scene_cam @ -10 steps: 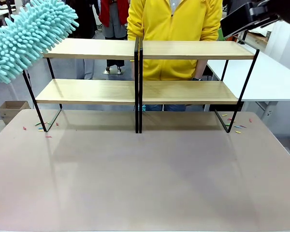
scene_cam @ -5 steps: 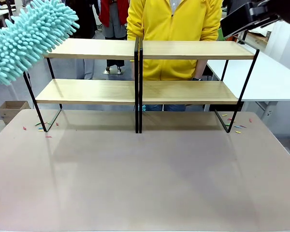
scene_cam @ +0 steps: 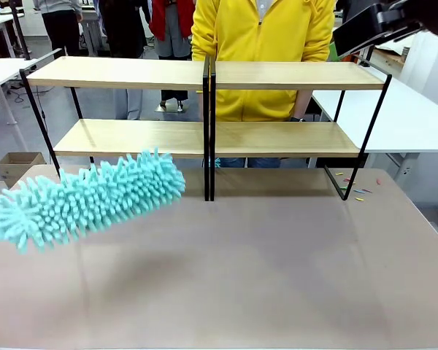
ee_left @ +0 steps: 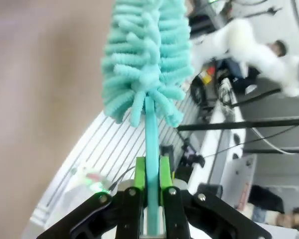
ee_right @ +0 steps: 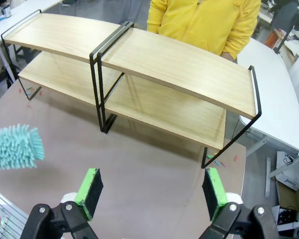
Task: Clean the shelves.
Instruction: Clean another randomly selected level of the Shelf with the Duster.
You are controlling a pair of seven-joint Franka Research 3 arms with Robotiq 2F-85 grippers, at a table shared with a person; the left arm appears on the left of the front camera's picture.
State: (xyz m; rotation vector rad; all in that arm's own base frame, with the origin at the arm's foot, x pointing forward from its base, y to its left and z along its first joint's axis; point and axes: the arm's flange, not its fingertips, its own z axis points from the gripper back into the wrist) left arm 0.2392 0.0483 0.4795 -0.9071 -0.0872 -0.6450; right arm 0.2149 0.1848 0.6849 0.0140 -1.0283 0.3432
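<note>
Duster (scene_cam: 87,198) low, clear of shelves (scene_cam: 208,75) front edge.

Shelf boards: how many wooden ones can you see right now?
4: upper left board, upper right board, lower left board, lower right board. None seem hidden.

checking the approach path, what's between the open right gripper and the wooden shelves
Bare tabletop in the right wrist view: nothing lies between the right gripper and the light wooden two-tier shelves; the fluffy turquoise duster sits aside.
</note>
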